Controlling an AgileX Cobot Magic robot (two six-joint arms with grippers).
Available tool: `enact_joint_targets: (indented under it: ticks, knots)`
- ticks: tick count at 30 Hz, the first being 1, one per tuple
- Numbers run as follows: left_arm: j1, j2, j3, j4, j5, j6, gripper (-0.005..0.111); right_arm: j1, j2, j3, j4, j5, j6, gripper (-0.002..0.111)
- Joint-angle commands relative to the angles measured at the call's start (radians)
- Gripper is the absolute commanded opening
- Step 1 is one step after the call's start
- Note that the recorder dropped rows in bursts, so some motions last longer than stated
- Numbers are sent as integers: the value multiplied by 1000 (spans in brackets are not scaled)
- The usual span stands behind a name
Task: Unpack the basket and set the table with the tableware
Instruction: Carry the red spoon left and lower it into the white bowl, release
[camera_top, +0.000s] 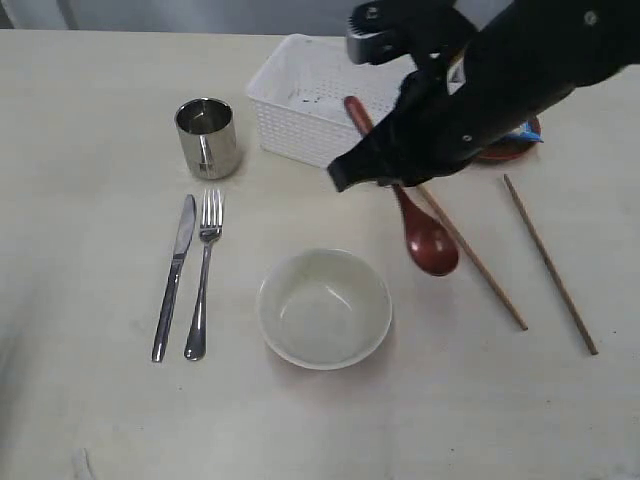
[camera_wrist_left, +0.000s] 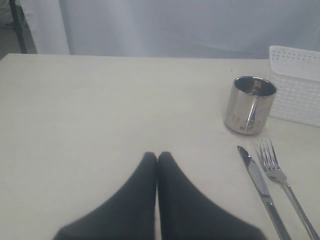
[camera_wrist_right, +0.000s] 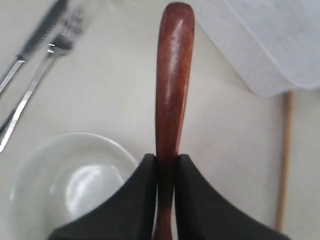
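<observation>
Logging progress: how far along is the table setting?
Done: cup, knife, fork, bowl and chopsticks lie on the table. In hand: the right gripper grips the spoon near the bowl. Left: setting the spoon down; the plate is mostly hidden behind the arm.

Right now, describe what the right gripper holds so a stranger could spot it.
Find the white basket; in front of it, beside the cream bowl, the right gripper holds a spoon. It alone is glossy reddish-brown with a rounded head, unlike the thin straight chopsticks beside it.
</observation>
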Motion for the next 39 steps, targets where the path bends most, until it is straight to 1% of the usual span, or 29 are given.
enact_joint_targets:
  ticks: [1, 3, 6, 14, 23, 31, 39]
  knots:
    - [3, -4, 4, 0, -9, 3, 0, 126, 14, -2, 0, -137, -56, 0]
    - [3, -4, 4, 0, -9, 3, 0, 168, 48, -2, 0, -209, -86, 0]
    - [3, -4, 4, 0, -9, 3, 0, 192, 112, -2, 0, -275, -115, 0]
    - [3, -4, 4, 0, -9, 3, 0, 192, 239, 0, -7, -292, -152, 0]
    - [3, -4, 4, 0, -9, 3, 0, 192, 246, 13, -8, -276, -161, 0]
    - [3, -4, 4, 0, -9, 3, 0, 192, 246, 83, 0, -343, -158, 0]
    - [3, -4, 4, 0, -9, 3, 0, 198, 246, 92, 0, -380, -158, 0]
